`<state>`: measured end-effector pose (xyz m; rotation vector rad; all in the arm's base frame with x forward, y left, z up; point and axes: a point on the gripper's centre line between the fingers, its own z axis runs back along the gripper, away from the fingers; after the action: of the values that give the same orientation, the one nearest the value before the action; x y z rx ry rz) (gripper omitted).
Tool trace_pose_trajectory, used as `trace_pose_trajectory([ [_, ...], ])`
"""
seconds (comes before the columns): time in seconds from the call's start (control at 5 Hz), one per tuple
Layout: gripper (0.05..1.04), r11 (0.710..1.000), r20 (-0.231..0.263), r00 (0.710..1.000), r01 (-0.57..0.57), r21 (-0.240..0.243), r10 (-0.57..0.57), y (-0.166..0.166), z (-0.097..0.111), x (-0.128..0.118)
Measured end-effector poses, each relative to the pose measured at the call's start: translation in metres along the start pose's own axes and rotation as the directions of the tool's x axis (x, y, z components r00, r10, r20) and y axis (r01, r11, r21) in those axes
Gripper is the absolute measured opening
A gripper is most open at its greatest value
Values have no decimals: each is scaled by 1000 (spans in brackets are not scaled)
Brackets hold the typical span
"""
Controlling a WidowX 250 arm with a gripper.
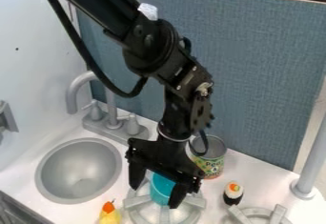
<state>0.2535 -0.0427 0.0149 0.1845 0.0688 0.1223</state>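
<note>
- Starting with the end effector (pixel 155 197): is anything pinched?
- Negative. Fingers are spread, pointed down, with the blue cup (pixel 162 188) between them. A gap is seen on the cup's left side. Its right edge is partly covered by the other finger, so contact there can't be told.
- Cup location?
- Over the near-left burner (pixel 164 214), at the middle of its grey grate. The cup's base is partly hidden.
- Arm (pixel 149 44)?
- Brought in from upper left, bent down over the burner.
- What is set around it?
- Just behind, to the right: an open can (pixel 211 165), label green and yellow, partly hidden by a cable. Farther right: a small black-and-white toy (pixel 233 194) topped with orange, placed behind a second burner (pixel 259 213). At the front left: a yellow toy (pixel 109 216) with an orange top, cut off by the view's edge.
- Rest of the rig?
- Round grey sink (pixel 77 171) set into the white desk (pixel 253 171) at left, grey faucet (pixel 112 118) mounted behind it. The back is closed off by a blue-grey panel (pixel 264 66). Grey post (pixel 311 158) at right.
</note>
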Motion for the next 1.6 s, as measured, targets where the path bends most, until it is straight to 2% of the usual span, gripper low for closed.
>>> trace_pose_trajectory([
  [0.2,1001,1000,-23,1000,6,9,-6,0,-7,-4],
  [0.4,1001,999,-36,999,29,17,-28,27,-25,-10],
  [0.6,1001,999,-40,998,39,-19,-40,56,-42,-12],
  [0.8,1001,997,-114,992,51,-60,-58,70,-75,-20],
  [1.0,1001,996,-95,992,77,-51,-82,72,-97,-16],
  [1.2,1001,996,-94,992,84,-43,-88,72,-108,-12],
  [1.4,1001,997,-117,991,65,-44,-69,72,-122,-12],
  [1.6,953,999,-133,990,38,-35,-42,72,-132,-9],
])
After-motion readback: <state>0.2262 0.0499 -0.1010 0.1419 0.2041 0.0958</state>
